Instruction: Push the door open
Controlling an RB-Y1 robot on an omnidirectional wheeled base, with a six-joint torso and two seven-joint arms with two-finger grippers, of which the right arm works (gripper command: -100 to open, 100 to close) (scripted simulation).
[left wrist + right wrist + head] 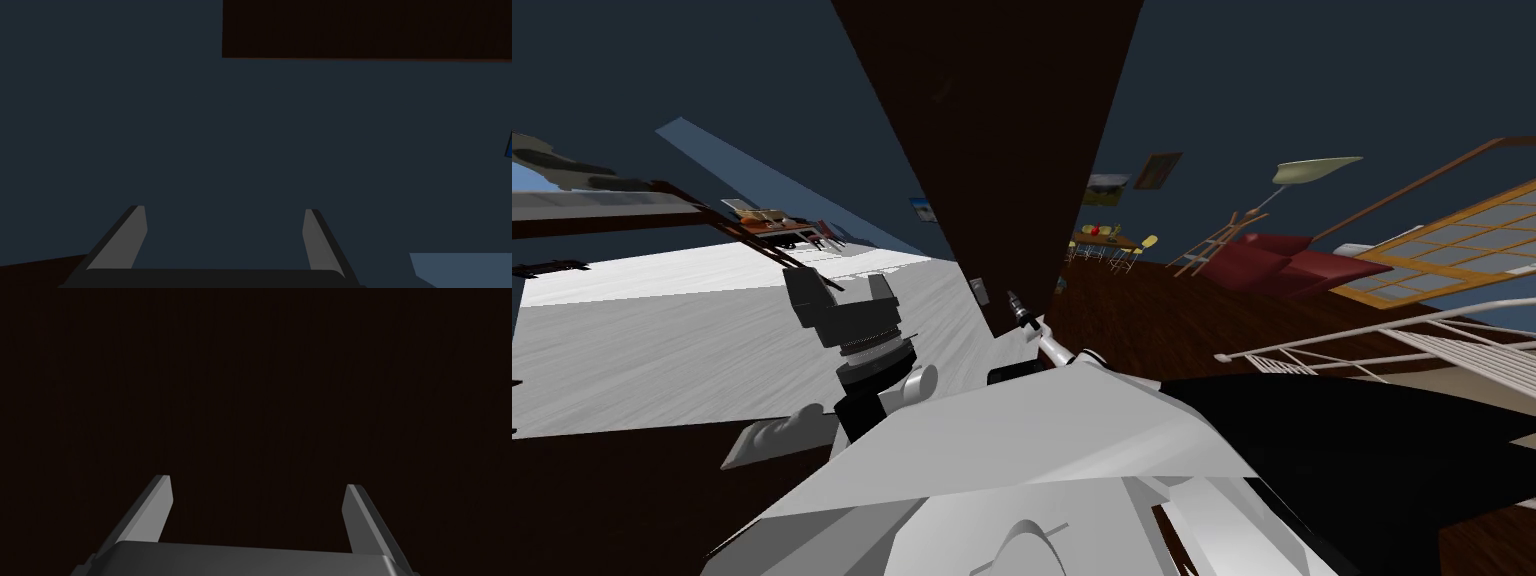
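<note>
The dark door (250,388) stands close ahead of the right tool (257,483).

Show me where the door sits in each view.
Head: door, dark brown slab from top centre down to the right tool.
Left wrist: probably door, the brown band beyond the open left tool.
Right wrist: door, brown plane ahead of the open right tool.
Shared: blue wall beside it, head and left wrist.
</note>
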